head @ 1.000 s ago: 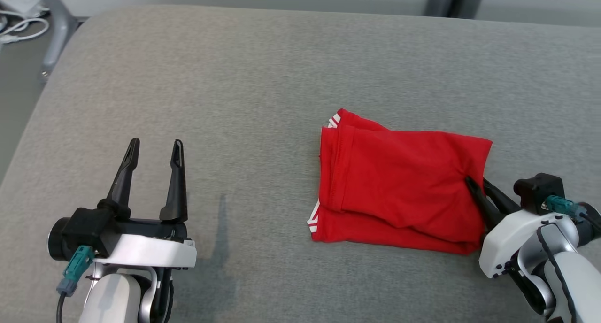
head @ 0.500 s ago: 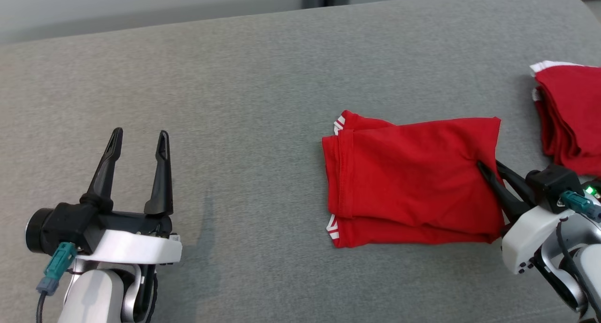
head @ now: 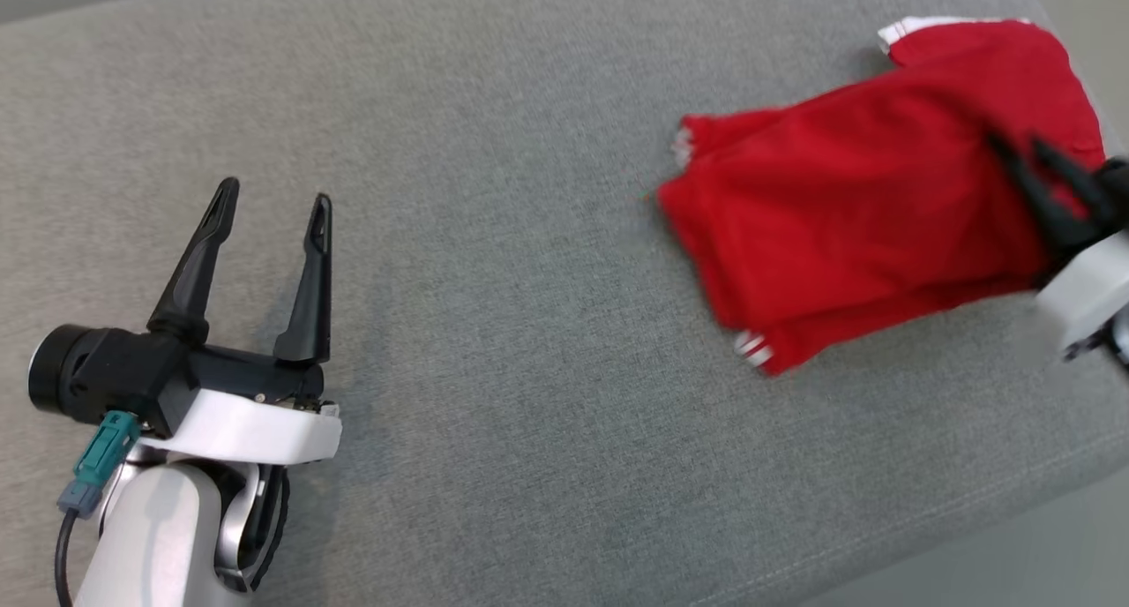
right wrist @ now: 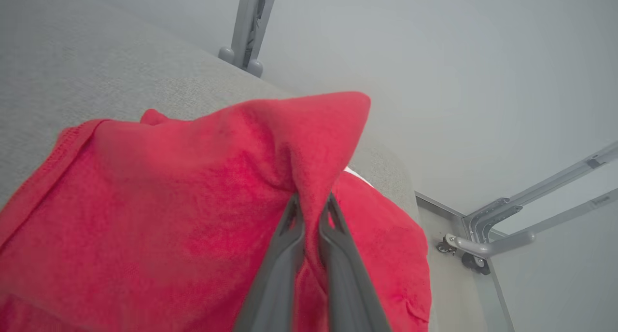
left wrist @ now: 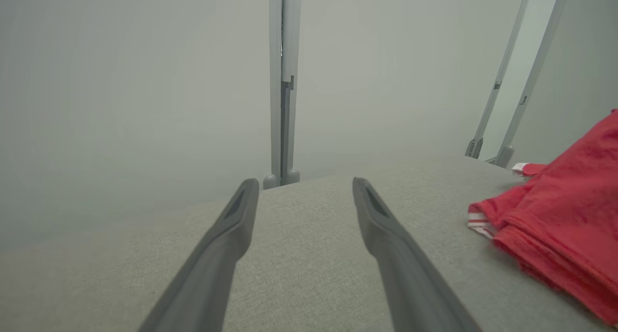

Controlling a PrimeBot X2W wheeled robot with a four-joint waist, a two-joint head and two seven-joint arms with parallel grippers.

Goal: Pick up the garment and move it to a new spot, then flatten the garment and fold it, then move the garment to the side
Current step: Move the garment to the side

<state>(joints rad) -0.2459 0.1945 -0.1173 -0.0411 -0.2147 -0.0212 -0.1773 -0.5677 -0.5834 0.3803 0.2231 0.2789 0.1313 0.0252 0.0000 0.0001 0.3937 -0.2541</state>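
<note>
garment point(head: 847, 201), red with white-striped trim, folded, found at the far right of the grey cushion point(head: 529, 325), blurred in the head view, contact with the cushion not determinable. right gripper point(head: 1023, 148) at the cushion's right edge, jaws nearly shut, pinching a raised fold of the garment. left gripper point(head: 275, 192) over the cushion's left part, well apart from the garment, jaws spread wide, holding nothing.

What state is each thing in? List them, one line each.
folded red garment: folded, one corner pinched and raised.
second red garment: lying beyond it, partly covered.
left gripper: open, empty.
right gripper: shut on the folded red garment.
</note>
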